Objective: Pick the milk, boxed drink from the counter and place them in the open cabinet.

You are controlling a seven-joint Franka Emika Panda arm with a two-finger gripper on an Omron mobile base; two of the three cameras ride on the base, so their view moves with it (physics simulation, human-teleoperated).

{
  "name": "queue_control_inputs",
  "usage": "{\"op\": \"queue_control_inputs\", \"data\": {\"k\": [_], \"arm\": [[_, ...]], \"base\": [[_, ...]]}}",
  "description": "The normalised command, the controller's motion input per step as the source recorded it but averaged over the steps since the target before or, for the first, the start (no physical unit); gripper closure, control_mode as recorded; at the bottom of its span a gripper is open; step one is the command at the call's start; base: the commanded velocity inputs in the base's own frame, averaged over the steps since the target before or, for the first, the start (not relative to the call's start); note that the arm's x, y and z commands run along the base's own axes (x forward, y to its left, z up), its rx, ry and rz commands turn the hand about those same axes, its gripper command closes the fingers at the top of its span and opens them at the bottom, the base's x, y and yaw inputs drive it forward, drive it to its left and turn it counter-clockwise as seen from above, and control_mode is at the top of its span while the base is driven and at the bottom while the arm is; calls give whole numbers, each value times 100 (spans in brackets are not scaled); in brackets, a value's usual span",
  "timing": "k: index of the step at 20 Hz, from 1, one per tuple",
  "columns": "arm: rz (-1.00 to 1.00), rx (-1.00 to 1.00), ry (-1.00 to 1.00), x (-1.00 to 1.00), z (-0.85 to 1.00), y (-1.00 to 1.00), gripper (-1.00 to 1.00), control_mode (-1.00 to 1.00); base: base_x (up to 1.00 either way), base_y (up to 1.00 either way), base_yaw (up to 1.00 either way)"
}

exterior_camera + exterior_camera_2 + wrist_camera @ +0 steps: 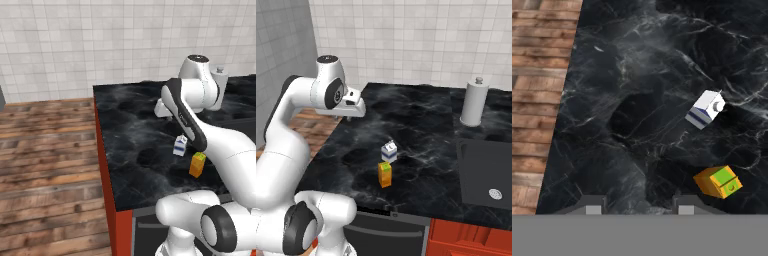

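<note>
hand view | milk [706,109], boxed drink [718,181] upright, apart, on counter [637,75] | jaws spread, empty

Both base views look forward and down over the counter [130,130] from behind the arm, left and right, sharing the milk [388,151]. The hand view looks straight down, nearer, above that milk [706,108].

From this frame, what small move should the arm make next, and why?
Probably lower the open pincer toward the milk, or the boxed drink beside it. Both cartons stand untouched on the counter, off to one side of the fingers in the hand view, and the pincer holds nothing.
</note>
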Motion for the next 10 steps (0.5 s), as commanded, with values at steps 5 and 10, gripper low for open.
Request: {"op": "queue_control_inputs", "data": {"k": [5, 10], "arm": [[0, 0, 0, -2, -4, -15, -100, -100], [0, 3, 0, -15, -22, -56, -100, -100]], "base": [[0, 0, 0], [0, 0, 0]]}}
